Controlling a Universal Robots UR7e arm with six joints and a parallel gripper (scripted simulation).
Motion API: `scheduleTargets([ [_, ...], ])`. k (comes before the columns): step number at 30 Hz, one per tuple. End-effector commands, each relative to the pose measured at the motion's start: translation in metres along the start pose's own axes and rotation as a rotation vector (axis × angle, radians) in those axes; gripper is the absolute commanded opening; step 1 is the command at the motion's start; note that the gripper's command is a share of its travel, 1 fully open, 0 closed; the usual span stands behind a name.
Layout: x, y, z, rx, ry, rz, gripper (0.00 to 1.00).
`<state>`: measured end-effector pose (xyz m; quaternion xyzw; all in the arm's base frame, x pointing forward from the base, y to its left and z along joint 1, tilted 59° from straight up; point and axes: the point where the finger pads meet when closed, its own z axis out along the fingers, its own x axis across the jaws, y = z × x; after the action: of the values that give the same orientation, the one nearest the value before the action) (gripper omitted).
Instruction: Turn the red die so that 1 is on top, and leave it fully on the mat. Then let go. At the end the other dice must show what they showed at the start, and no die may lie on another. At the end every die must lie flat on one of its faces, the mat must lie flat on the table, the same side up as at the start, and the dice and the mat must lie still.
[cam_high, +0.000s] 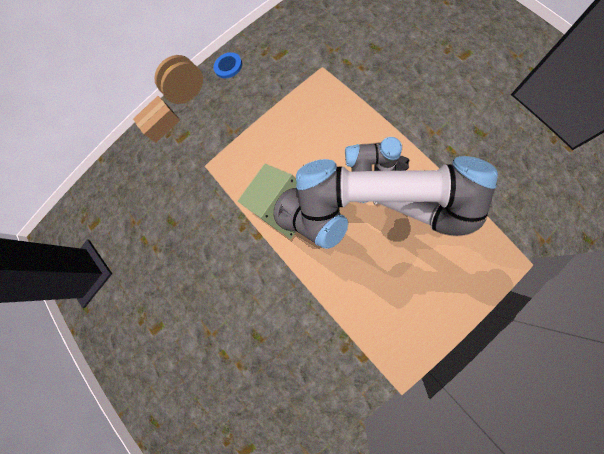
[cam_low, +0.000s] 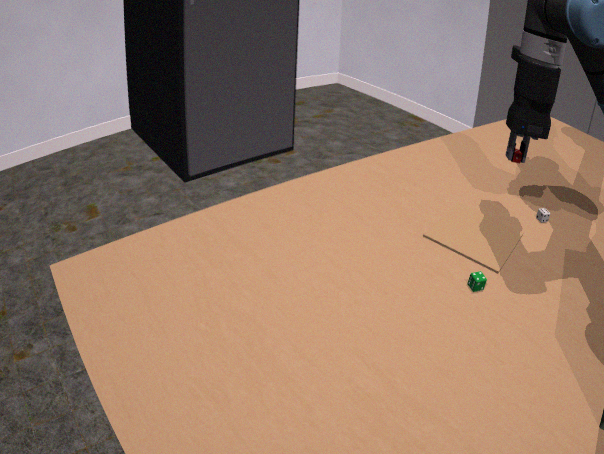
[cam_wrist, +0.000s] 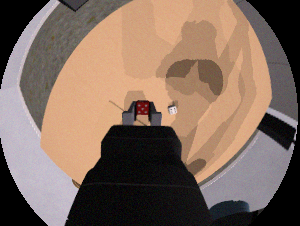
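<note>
My gripper (cam_low: 517, 156) is shut on the red die (cam_low: 517, 157) and holds it well above the table, at the far right of the exterior view. In the wrist view the red die (cam_wrist: 141, 109) sits between my fingertips. The mat (cam_low: 480, 240) is the same colour as the table; only its near edges show as thin dark lines. The white die (cam_low: 543, 215) lies on the table just off the mat, below and to the right of my gripper; it also shows in the wrist view (cam_wrist: 171, 109). The green die (cam_low: 477, 281) lies on the table just in front of the mat's near corner.
In the overhead view the arm (cam_high: 395, 187) spans the table middle from its green base (cam_high: 266, 196) and hides the dice. A tall dark cabinet (cam_low: 212, 85) stands on the floor beyond the table. A blue ring (cam_high: 227, 64) and brown boxes (cam_high: 170, 95) lie on the floor.
</note>
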<state>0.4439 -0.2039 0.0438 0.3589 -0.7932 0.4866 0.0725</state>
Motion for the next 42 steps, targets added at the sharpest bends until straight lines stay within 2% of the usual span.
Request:
scheduleTargets([
  [1,-0.008,0.007,0.001,-0.004,0.002,0.119,0.4],
  [4,-0.015,0.012,0.002,-0.005,0.002,0.212,0.4],
  [6,-0.015,0.012,0.002,-0.005,0.002,0.212,0.4],
  [21,-0.049,0.052,0.005,-0.006,0.003,0.715,0.4],
  [23,-0.049,0.052,0.005,-0.006,0.003,0.715,0.4],
  [33,-0.07,0.083,0.006,-0.001,0.004,1.033,0.4],
  [42,-0.08,0.099,0.005,0.003,0.003,1.181,0.4],
])
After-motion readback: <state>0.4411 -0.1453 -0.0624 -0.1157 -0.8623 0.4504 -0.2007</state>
